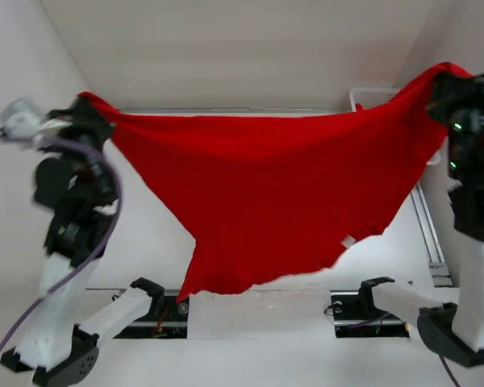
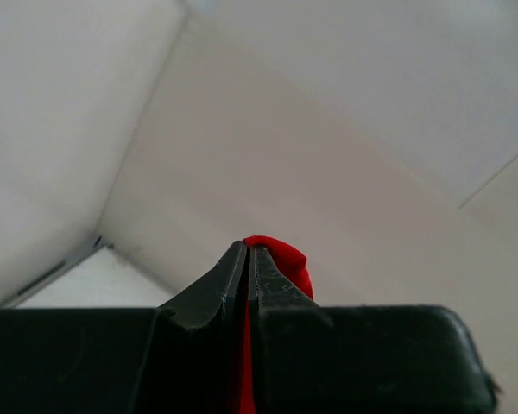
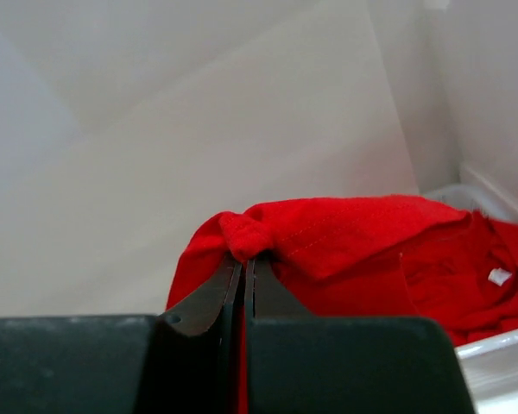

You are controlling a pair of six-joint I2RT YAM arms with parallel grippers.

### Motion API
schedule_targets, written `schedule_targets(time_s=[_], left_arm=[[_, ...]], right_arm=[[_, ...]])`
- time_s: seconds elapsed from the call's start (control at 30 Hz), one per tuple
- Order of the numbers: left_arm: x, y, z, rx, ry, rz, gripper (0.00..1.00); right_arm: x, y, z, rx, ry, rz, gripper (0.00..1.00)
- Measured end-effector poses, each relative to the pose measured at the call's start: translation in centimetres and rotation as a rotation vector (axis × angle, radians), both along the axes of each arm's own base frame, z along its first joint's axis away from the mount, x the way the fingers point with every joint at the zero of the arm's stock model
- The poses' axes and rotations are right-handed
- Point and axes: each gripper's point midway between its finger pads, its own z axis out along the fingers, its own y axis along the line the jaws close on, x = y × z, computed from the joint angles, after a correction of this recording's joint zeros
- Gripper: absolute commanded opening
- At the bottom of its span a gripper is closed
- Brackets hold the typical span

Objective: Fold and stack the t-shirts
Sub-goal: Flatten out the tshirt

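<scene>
So the left hand (image 2: 246, 252) and right hand (image 3: 244, 260) were each pinched tight on a corner of one red t-shirt (image 1: 266, 193), hanging spread between them.

basket (image 1: 368, 97) mostly hidden behind t-shirt (image 1: 266, 185); right arm (image 1: 476, 266) cut by frame edge

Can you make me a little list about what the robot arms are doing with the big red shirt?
held thing: red t-shirt, stretched wide in the air between the two arms
left gripper: shut on one top end of the shirt
right gripper: shut on the other top end
shirt shape: sags in the middle, with its lowest tip hanging on the near left
white basket: far right, behind the shirt
in the basket: more red cloth with a white tag
folded yet: no
</scene>
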Motion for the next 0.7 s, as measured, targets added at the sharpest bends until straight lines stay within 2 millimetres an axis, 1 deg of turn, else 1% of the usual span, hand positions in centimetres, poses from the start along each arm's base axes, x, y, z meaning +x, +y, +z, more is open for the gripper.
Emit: schedule_targets(time_s=[0.07, 0.1, 0.13, 0.17, 0.2, 0.23, 0.27, 0.3, 0.33, 0.37, 0.4, 0.43, 0.47, 0.5, 0.53, 0.57, 0.6, 0.63, 0.67, 0.7], left_arm=[[5.0, -2.5, -3.5, 0.013, 0.107, -0.021, 0.0], [7.7, -3.8, -5.6, 0.022, 0.166, -0.038, 0.0], [10.6, -5.2, -8.1, 0.033, 0.23, -0.069, 0.0], [12.2, -6.6, -9.4, 0.026, 0.253, -0.131, 0.0], [15.7, -6.6, -13.5, 0.031, 0.349, -0.132, 0.0], [18.3, -6.5, -17.4, 0.02, 0.427, -0.151, 0.0], [20.3, -5.8, -22.0, 0.002, 0.522, -0.152, 0.0], [21.7, -5.1, -26.7, -0.015, 0.62, -0.149, 0.0], [22.4, -4.4, -30.6, -0.029, 0.703, -0.143, 0.09], [22.9, -3.9, -34.5, -0.039, 0.788, -0.139, 0.27], [23.2, -3.7, -37.6, -0.041, 0.859, -0.148, 0.37], [23.7, -3.8, -40.1, -0.046, 0.91, -0.166, 0.48], [24.2, -4.0, -41.9, -0.046, 0.947, -0.188, 0.67], [24.7, -4.1, -43.3, -0.046, 0.977, -0.206, 0.84], [25.5, -4.3, -43.9, -0.049, 0.989, -0.224, 0.98], [26.6, -4.4, -44.2, -0.053, 0.989, -0.237, 1.0], [27.6, -4.3, -44.1, -0.057, 0.984, -0.243, 1.0], [28.9, -4.1, -43.5, -0.058, 0.966, -0.245, 1.0], [30.1, -4.0, -42.6, -0.052, 0.939, -0.25, 1.0], [31.0, -3.8, -41.6, -0.047, 0.911, -0.253, 1.0]], right_arm=[[4.8, 1.1, -2.5, -0.018, 0.087, 0.014, 0.0], [7.4, 1.6, -4.4, -0.028, 0.14, 0.021, 0.0], [9.6, 2.1, -6.1, -0.036, 0.188, 0.025, 0.0], [12.1, 2.7, -8.3, -0.046, 0.241, 0.032, 0.0], [14.5, 3.3, -11.0, -0.056, 0.305, 0.038, 0.0], [16.5, 3.7, -13.4, -0.066, 0.363, 0.04, 0.0], [18.4, 4.2, -15.9, -0.075, 0.42, 0.044, 0.0], [20.3, 4.8, -18.5, -0.086, 0.477, 0.053, 0.02], [22.2, 5.4, -21.0, -0.095, 0.53, 0.063, 0.05], [24.0, 5.9, -23.2, -0.099, 0.573, 0.072, 0.07], [25.8, 6.5, -25.3, -0.105, 0.614, 0.08, 0.07], [27.9, 7.1, -27.4, -0.11, 0.655, 0.09, 0.17], [29.9, 7.8, -28.8, -0.111, 0.679, 0.102, 0.25], [32.1, 8.5, -30.3, -0.114, 0.698, 0.119, 0.37], [33.9, 9.2, -31.6, -0.118, 0.716, 0.14, 0.59], [35.5, 9.8, -32.9, -0.12, 0.731, 0.157, 0.68], [36.7, 10.5, -33.9, -0.13, 0.737, 0.178, 0.76], [37.4, 11.0, -34.9, -0.136, 0.751, 0.194, 0.82], [37.5, 11.3, -35.7, -0.144, 0.767, 0.205, 0.91], [37.2, 11.7, -36.2, -0.155, 0.786, 0.215, 0.95]])
